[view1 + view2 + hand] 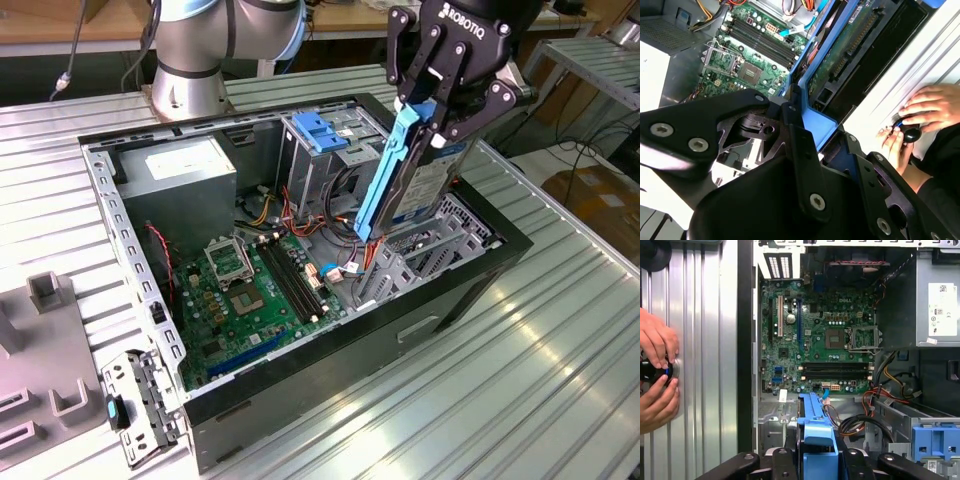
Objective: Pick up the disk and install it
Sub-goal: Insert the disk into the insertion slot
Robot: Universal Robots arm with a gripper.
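Claw [437, 118] is pinching the disk [412, 190] by its upper end, one finger on each flat face. No slip is apparent.

The disk hangs steeply tilted with its blue rail edge toward the exterior camera. Its lower end is down inside the computer case [350, 330]. In the exterior view it sits at about 2 o'clock from the motherboard [260, 290], over the grey drive cage [400, 268]. I cannot tell whether it touches the cage. It is not seated.

Loose cables [362, 252] lie just beside the disk's lower corner. The blue bracket [322, 130] is at 10 o'clock from the disk and apart from it.

Judgement: the step in hand is insertion. To do it well, square the tilt to the cage opening so both rails enter evenly. Keep the corner off the cables and feed slowly.

A person's hands [657, 347] rest on the table [705, 340] outside the case.
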